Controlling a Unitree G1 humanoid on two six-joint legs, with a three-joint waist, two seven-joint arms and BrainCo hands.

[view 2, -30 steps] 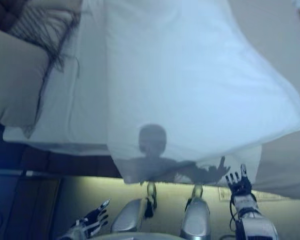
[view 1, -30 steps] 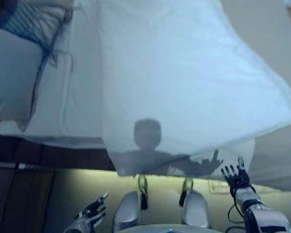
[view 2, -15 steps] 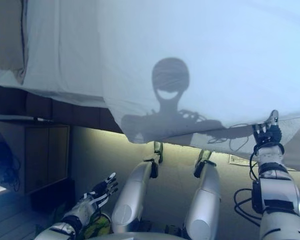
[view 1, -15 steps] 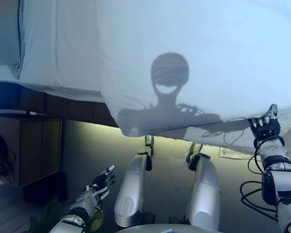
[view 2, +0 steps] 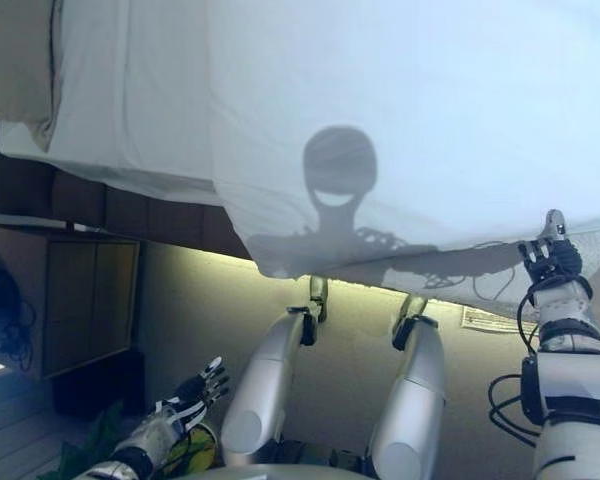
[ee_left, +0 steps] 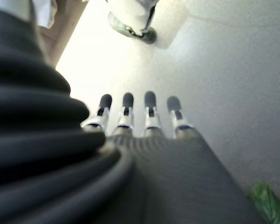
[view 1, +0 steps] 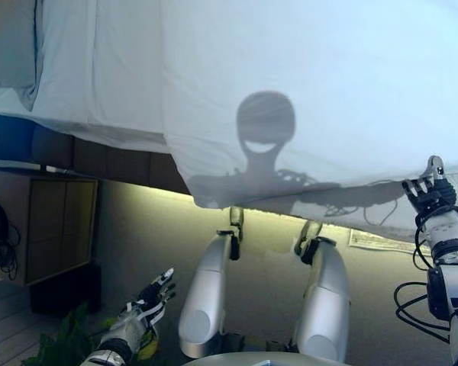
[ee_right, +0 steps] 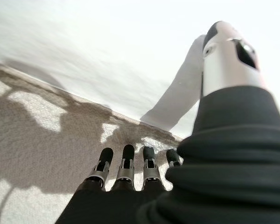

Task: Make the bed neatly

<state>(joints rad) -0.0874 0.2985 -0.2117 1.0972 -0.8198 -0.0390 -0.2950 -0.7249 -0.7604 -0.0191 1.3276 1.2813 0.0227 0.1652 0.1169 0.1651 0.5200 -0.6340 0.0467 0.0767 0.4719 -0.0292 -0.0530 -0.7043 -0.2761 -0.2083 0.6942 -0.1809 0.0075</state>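
A white duvet (view 1: pixel 305 91) covers the bed and hangs over its near edge. My right hand (view 1: pixel 427 191) is at the duvet's hanging edge on the right, fingers straight and open, thumb tip up against the hem. In the right wrist view its fingers (ee_right: pixel 126 163) stretch out straight below the white cloth (ee_right: pixel 107 51) and hold nothing. My left hand (view 1: pixel 149 297) hangs low at the lower left, open and empty, well away from the bed. The left wrist view shows its straight fingers (ee_left: pixel 126 112) over the floor.
A white sheet (view 1: pixel 99 69) shows to the left of the duvet, with a pillow (view 1: pixel 11 46) at the top left. A wooden cabinet (view 1: pixel 57 229) stands beside the bed on the left. A green plant (view 1: pixel 61 343) is near my left hand. A paper (view 1: pixel 374 240) lies on the floor.
The camera has tilted down towards the bed's near edge and the floor. My right hand has moved down and sideways near the duvet's edge. My left hand stays low and open.
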